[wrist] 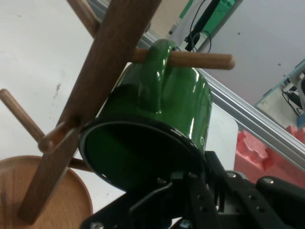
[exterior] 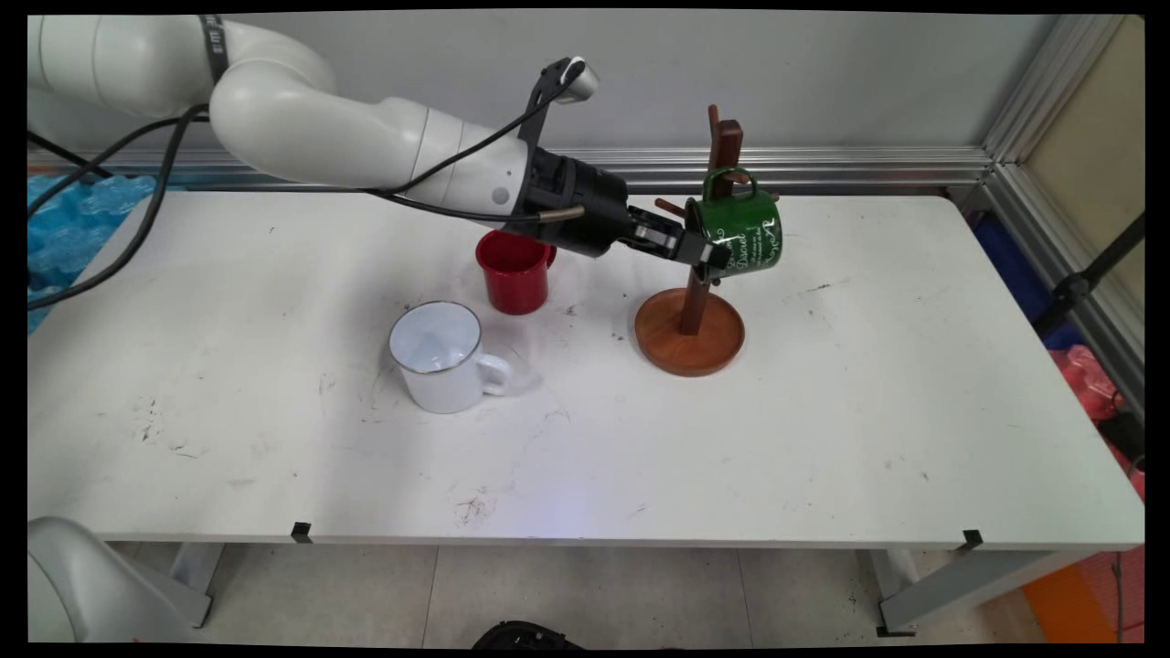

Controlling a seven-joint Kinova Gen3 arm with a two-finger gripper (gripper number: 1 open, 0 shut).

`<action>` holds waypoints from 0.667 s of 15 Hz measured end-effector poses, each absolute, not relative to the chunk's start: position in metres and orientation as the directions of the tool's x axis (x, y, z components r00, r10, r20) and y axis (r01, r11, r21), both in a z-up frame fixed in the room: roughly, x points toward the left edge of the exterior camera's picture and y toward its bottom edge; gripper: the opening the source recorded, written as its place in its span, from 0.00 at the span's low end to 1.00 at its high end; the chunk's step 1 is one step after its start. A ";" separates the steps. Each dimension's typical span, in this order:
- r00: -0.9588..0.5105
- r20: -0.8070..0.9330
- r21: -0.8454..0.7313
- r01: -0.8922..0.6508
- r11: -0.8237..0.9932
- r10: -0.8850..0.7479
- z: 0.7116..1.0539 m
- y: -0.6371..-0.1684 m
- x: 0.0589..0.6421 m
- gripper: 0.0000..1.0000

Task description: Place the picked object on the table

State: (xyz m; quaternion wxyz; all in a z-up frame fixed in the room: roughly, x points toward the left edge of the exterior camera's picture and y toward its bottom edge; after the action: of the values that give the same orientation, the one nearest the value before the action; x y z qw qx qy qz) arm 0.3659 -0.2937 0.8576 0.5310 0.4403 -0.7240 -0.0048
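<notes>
A green enamel mug (exterior: 745, 233) lies tilted on its side against the wooden mug tree (exterior: 691, 340). Its handle is looped over a peg (wrist: 205, 59) near the top of the post. My gripper (exterior: 708, 260) reaches in from the left and is shut on the mug's rim at its lower edge. In the hand view the green mug (wrist: 181, 105) fills the middle, with its dark opening facing me. The gripper (wrist: 205, 179) pinches the rim at the bottom. The tree's post (wrist: 109, 62) slants across on the left.
A red mug (exterior: 515, 271) stands just left of the tree, below my wrist. A white mug (exterior: 439, 356) stands nearer the front, handle to the right. Blue plastic (exterior: 73, 219) lies off the table's left end.
</notes>
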 end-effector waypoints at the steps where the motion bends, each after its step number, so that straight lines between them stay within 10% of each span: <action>1: -0.048 0.764 0.475 -0.633 0.611 -0.643 0.858 -0.293 0.366 0.00; 10: -0.055 0.765 0.480 -0.615 0.625 -0.642 0.867 -0.286 0.365 0.00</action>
State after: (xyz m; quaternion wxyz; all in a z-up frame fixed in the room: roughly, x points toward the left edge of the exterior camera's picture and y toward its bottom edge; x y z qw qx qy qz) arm 0.3649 -0.2864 0.8670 0.5340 0.4330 -0.7261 -0.0124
